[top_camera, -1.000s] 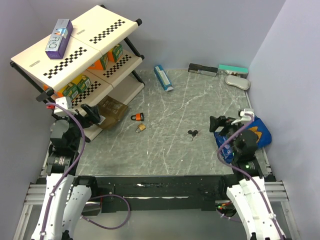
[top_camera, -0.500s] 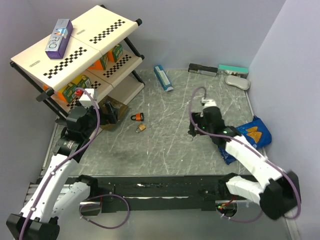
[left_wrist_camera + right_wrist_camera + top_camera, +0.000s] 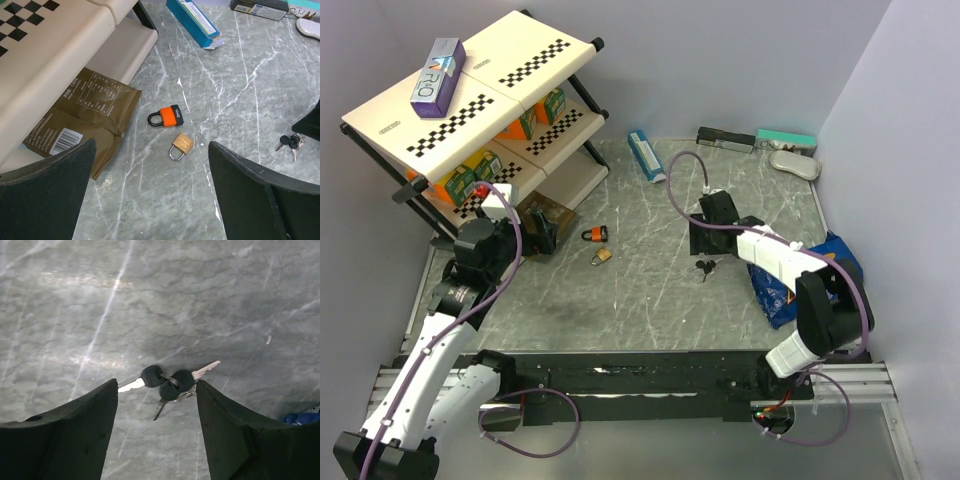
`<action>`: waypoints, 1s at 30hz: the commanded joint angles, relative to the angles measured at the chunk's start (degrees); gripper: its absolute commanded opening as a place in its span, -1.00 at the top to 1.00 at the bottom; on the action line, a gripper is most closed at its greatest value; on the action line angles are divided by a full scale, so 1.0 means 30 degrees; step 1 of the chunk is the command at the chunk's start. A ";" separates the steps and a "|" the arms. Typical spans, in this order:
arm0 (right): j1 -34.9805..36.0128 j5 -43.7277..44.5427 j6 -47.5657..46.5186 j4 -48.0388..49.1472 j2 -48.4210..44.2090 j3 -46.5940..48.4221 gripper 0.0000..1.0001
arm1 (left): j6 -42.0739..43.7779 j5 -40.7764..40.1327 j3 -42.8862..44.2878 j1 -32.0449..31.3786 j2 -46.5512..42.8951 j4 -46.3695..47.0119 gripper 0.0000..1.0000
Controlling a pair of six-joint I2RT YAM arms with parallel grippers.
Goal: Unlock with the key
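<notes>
The key (image 3: 705,267) is a small bunch with black heads and thin metal blades, lying flat on the grey marble table (image 3: 650,300). My right gripper (image 3: 701,252) hovers right over it, open. In the right wrist view the key (image 3: 170,382) lies between the two dark fingertips of that gripper (image 3: 157,385), close to the right one. An orange padlock (image 3: 592,235) and a small brass padlock (image 3: 603,255) lie left of centre. My left gripper (image 3: 546,230) is open wide, short of both padlocks. In its view the orange padlock (image 3: 167,116) and the brass padlock (image 3: 181,145) lie ahead, and the key (image 3: 289,143) sits far right.
A cream shelf rack (image 3: 470,100) holding boxes stands at the back left, with a brown packet (image 3: 545,215) at its foot. A blue carton (image 3: 646,155) lies at the back. A blue bag (image 3: 825,270) lies by the right wall, and flat boxes (image 3: 760,140) line the far edge.
My right arm has swung from the right side to over the key, and its jaws have narrowed around it. My left arm has moved right towards the padlocks, still open.
</notes>
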 commanded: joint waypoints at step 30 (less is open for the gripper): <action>-0.1046 -0.1131 -0.0672 -0.0505 0.2984 0.1295 -0.15 | 0.0623 0.0495 -0.0301 -0.0023 -0.0112 0.0909 -0.99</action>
